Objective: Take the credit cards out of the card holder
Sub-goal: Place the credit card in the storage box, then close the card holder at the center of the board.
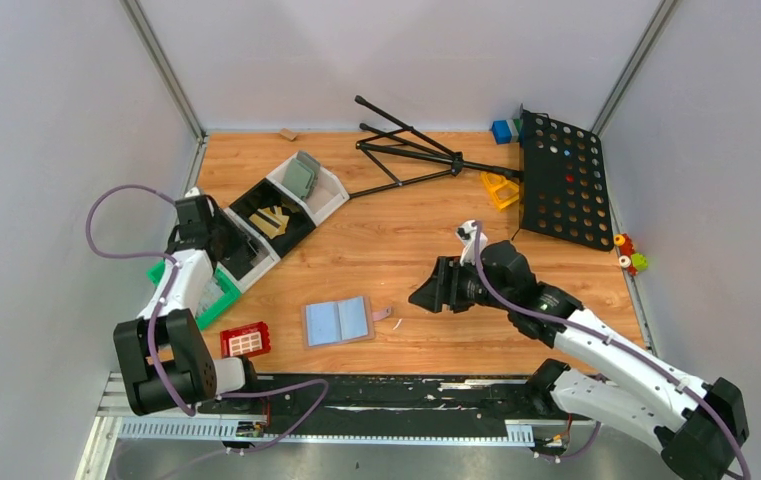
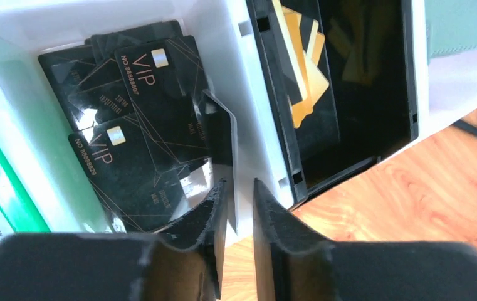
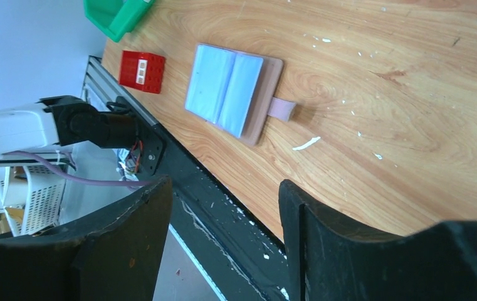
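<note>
Card holder (image 1: 338, 322): light blue face, salmon-tan edge and tab. Table (image 1: 406, 250) under it: orange-brown wood grain, white flecks. Red block (image 1: 246, 341) left of the card holder, white patch on top. Green bin (image 3: 118, 14) further left. Credit cards (image 2: 154, 106): black, thin gold line pattern, pale "VIP" lettering, silvery chip, in white tray (image 2: 223, 37). Neighbouring black tray (image 2: 373, 94) holds gold-yellow cards (image 2: 311, 88). Grey-green holder (image 1: 301, 178) beyond the card holder.

Quick tally:
- card holder (image 1: 338, 322): 1
- grey-green holder (image 1: 301, 178): 1
- black credit cards (image 2: 160, 106): at least 4 (pile overlaps, exact number no clue)
- gold cards (image 2: 308, 81): few, can't count properly
- white trays (image 1: 333, 192): 2
- black tray (image 1: 246, 197): 1
- green tray (image 1: 214, 303): 1
- red block (image 1: 245, 340): 1
- tripod (image 1: 406, 150): 1
- black pegboard (image 1: 562, 180): 1
- blue block (image 1: 501, 130): 1
</note>
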`<state>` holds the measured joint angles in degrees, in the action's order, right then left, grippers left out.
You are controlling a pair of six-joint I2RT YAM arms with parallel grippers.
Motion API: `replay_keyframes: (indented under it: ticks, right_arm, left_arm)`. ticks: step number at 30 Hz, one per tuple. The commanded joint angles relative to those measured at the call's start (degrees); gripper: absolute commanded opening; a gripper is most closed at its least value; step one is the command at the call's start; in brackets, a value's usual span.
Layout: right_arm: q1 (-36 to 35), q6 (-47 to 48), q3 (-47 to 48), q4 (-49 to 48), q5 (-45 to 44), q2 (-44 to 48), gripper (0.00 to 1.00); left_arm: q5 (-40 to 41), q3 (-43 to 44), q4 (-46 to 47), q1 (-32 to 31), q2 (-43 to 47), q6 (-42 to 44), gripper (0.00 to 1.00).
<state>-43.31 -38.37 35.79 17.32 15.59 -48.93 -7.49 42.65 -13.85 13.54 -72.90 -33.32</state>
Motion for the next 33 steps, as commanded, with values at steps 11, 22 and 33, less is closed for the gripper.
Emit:
replay_keyframes:
  ticks: [11, 22, 33]
  right_arm:
    - [-2.2, -1.2, 1.1, -11.0, 3.0, -25.3, 0.75]
    - [-4.0, -2.7, 8.0, -18.4, 3.6, -40.0, 0.62]
    - [-6.4, -1.0, 12.8, -13.9, -2.4, -46.7, 0.19]
  left_arm:
    - [-2.6, 5.9, -11.9, 0.5, 11.5, 6.0, 0.67]
    - [-9.2, -5.2, -17.5, -18.5, 23.7, -1.8, 0.61]
    - [-7.0, -15.8, -13.7, -29.8, 30.5, -8.9, 0.6]
